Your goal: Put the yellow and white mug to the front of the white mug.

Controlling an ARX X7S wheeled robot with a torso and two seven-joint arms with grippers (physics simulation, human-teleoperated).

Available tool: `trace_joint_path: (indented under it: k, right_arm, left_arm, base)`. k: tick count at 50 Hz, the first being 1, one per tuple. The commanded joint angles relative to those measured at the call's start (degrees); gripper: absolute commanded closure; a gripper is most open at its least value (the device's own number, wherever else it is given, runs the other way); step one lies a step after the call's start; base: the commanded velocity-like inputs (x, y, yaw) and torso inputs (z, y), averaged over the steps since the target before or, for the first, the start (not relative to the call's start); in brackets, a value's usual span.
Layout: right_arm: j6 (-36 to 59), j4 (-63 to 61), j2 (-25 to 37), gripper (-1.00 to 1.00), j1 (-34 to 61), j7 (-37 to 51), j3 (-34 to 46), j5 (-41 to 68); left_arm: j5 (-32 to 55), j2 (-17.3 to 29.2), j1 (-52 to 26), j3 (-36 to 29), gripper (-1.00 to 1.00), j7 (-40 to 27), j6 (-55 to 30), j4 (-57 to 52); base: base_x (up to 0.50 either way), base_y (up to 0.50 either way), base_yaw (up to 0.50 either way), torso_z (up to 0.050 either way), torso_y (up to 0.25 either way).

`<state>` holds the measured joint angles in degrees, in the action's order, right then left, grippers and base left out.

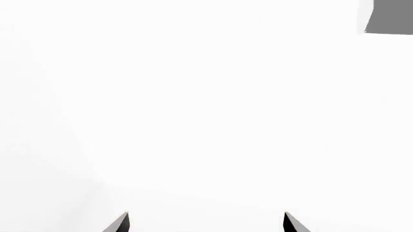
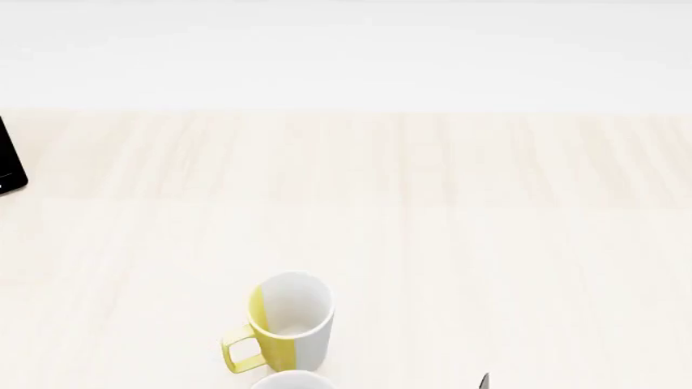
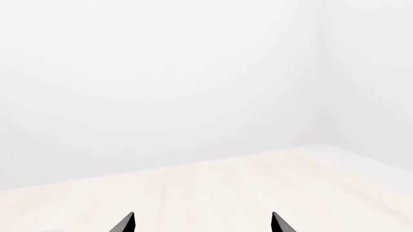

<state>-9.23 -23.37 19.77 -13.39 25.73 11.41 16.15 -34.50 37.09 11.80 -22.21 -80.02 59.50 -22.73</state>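
- Head view: the yellow and white mug [image 2: 285, 321] stands upright on the pale wood table [image 2: 454, 243], low and a bit left of centre; its yellow handle [image 2: 242, 353] points toward your left and slightly toward you.
- Head view: the white mug [image 2: 294, 381] is only a sliver of rim at the bottom edge, just below the yellow and white mug and closer to you; cannot tell if they touch.
- Head view: a dark object [image 2: 9, 158] is cut off at the left edge, well apart from the mugs; cannot tell what it is.
- Head view: a tiny black tip [image 2: 484, 381] pokes up at the bottom edge to the right of the mugs, touching nothing; too small to identify.
- Left wrist view: your left gripper [image 1: 206, 223] shows two black fingertips [image 1: 119, 223] spread wide, nothing between them; all you see past them is blank white plus a grey block [image 1: 390, 16] in one corner. No mug here.
- Right wrist view: your right gripper [image 3: 202, 223] also shows two black fingertips [image 3: 124, 223] set wide apart, holding nothing; the table surface [image 3: 213, 188] lies beyond them under a plain white wall [image 3: 161, 72]. Only a sliver of a mug's rim shows here, at the bottom edge on the left.
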Motion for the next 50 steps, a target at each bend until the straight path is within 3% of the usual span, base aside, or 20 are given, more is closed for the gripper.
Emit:
trace_joint_path:
  k: [1,28,31,50]
  right_arm:
    - [-1.89,-1.45,0.85,-1.00,-1.39,-1.24,1.12,-0.71]
    - [-15.42,-7.54,2.78,-1.00,-10.70,-1.81,-0.03,-5.87]
    - [-17.46,-8.24,3.25,-1.00,-11.94,-2.50,0.28,-7.32]
    - [-21.36,-9.89,3.66,-1.00,-15.39,-1.60,-0.76,-9.11]
  left_arm:
    - [-2.05,3.84,-1.27,-2.59,-1.00,-9.97,0.49,-0.17]
    - [2.96,6.43,-3.63,-4.76,-1.00,-9.97,0.49,-0.07]
    - [4.73,7.67,-5.37,-7.21,-1.00,-9.97,0.49,0.27]
    - [9.56,9.78,-5.96,-7.88,-1.00,-9.97,0.49,3.04]
  base:
    - [0.00,0.00,0.00,0.000,0.000]
    - [0.00,0.00,0.00,0.000,0.000]
    - [0.00,0.00,0.00,0.000,0.000]
    - [0.00,0.00,0.00,0.000,0.000]
